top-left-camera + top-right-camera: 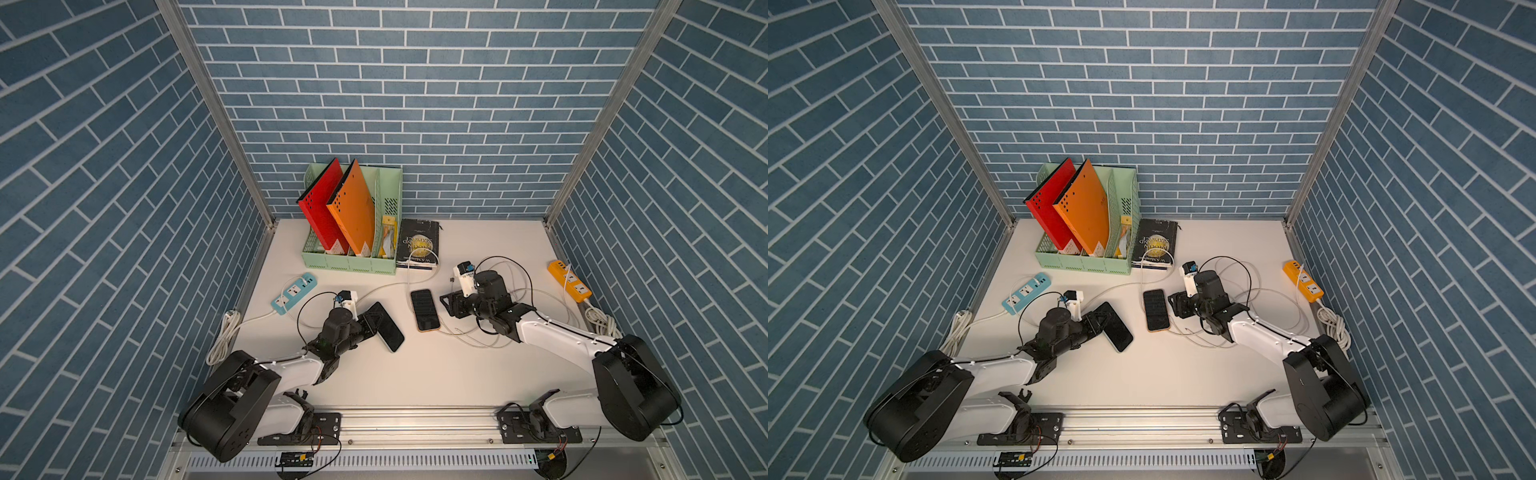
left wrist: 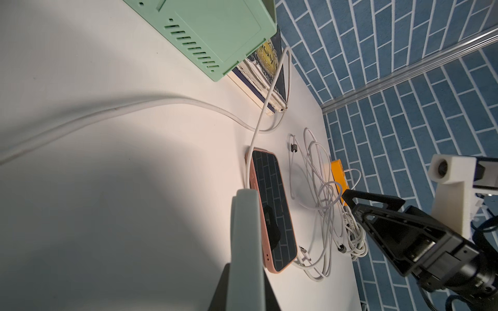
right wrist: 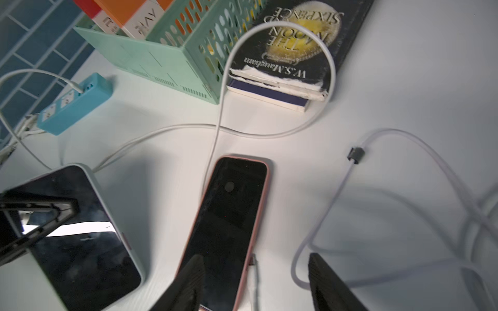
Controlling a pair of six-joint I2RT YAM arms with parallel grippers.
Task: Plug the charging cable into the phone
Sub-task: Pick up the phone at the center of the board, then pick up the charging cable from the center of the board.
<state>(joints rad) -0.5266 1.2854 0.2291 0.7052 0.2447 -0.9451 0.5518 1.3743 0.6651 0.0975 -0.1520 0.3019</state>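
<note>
Phone in a pale grey case [image 1: 390, 334] sits tilted off the white bench [image 1: 415, 374], one end raised. It is pinched by its edge in the left end effector [image 1: 372, 322], whose jaws are pressed onto it, likely to present its port. A second, pink-cased phone [image 1: 424, 309] lies flat just beside it. The right end effector [image 3: 256, 258] hangs spread beside one long side of that phone. It straddles the white charging cable's plug [image 3: 253, 269], which seems unplugged and is probably its next pick.

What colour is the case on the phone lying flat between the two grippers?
Salmon pink; the case shows best in the left wrist view.
</note>
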